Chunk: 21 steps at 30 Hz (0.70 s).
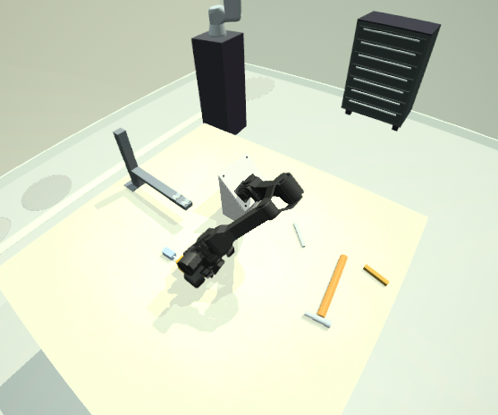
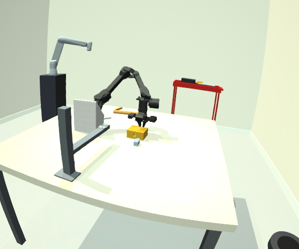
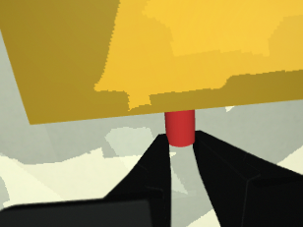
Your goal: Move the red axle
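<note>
The yellow beam (image 2: 137, 132) (image 3: 98, 58) lies on the table near the middle; in the top view only a sliver of it (image 1: 179, 262) shows under the arm. The red axle (image 3: 180, 128) sticks out of the beam's back side by a short stub. My gripper (image 3: 179, 141) (image 2: 141, 124) (image 1: 198, 268) reaches down at the beam's back edge and is shut on the axle stub. The grey L-shaped bracket (image 1: 160, 185) (image 2: 65, 139) stands to the left, with the V-blocks (image 1: 182, 199) (image 2: 104, 126) at the far end of its arm.
A small light blue cube (image 1: 167, 253) (image 2: 136, 142) lies just beside the beam. A white block (image 1: 233, 188) (image 2: 85, 115) stands at the arm's base. A hammer (image 1: 332, 286), an orange bar (image 1: 375, 275) and a grey pin (image 1: 299, 235) lie to the right.
</note>
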### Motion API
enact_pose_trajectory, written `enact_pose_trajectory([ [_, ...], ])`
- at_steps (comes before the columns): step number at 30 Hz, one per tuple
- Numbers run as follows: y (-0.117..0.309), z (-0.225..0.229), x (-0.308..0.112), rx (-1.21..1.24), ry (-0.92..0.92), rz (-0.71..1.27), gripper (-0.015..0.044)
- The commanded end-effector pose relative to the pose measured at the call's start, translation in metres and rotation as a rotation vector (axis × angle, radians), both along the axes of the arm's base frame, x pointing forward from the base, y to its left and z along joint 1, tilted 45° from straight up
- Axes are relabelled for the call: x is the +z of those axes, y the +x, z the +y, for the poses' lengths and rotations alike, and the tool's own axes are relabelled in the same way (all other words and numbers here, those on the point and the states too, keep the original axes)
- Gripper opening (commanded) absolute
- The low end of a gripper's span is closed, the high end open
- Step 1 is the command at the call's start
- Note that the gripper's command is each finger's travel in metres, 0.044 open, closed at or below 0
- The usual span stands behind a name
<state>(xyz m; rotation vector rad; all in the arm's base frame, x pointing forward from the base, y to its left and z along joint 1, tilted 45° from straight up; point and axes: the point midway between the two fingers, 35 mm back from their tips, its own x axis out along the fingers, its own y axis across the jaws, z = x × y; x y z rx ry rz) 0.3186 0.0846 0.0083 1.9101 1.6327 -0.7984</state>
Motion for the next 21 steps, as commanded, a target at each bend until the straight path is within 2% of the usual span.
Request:
enact_pose_trajectory([
  [1, 0.002, 0.005, 0.004, 0.001, -0.002, 0.0, 0.0],
  [21, 0.007, 0.026, 0.026, 0.0, -0.002, 0.002, 0.0],
])
